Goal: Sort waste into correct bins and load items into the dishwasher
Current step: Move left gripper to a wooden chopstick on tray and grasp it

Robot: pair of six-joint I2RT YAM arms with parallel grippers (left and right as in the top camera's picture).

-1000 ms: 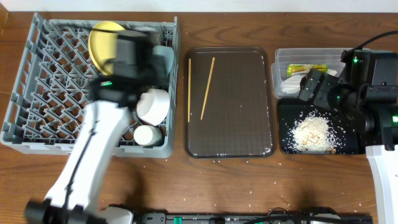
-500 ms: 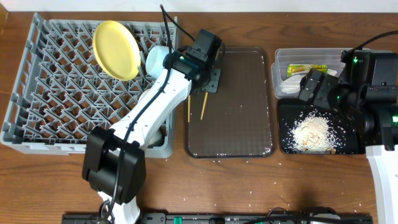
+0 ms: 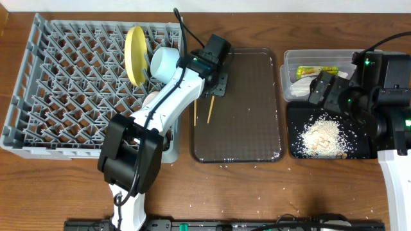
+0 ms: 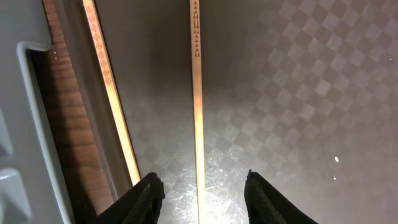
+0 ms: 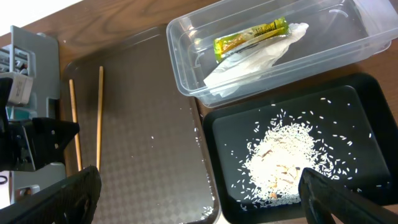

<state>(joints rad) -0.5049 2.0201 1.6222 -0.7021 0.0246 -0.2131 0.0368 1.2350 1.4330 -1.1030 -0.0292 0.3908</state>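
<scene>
My left gripper [image 3: 217, 80] is open over the top left of the brown tray [image 3: 250, 128]. In the left wrist view its fingers [image 4: 202, 193] straddle one wooden chopstick [image 4: 197, 93], and the other chopstick [image 4: 112, 93] lies to its left. The yellow plate [image 3: 135, 54] and the light blue bowl [image 3: 164, 63] stand in the grey dish rack [image 3: 64, 96]. My left arm hides most of the white bowl and the cup. My right gripper [image 5: 211, 199] is open and empty above the black tray [image 5: 367, 106] of rice scraps [image 5: 286, 155].
The clear tub [image 5: 186, 87] holds the yellow-green wrapper [image 5: 249, 38] and the white napkin [image 5: 249, 62]. The tub [image 3: 289, 64] stands behind the black tray [image 3: 292, 128] at the right. Loose rice grains lie on the brown tray near its front right corner.
My left arm has swung from the dish rack to the brown tray, over the chopsticks. The yellow plate now stands more upright in the rack. My right arm has not moved.
</scene>
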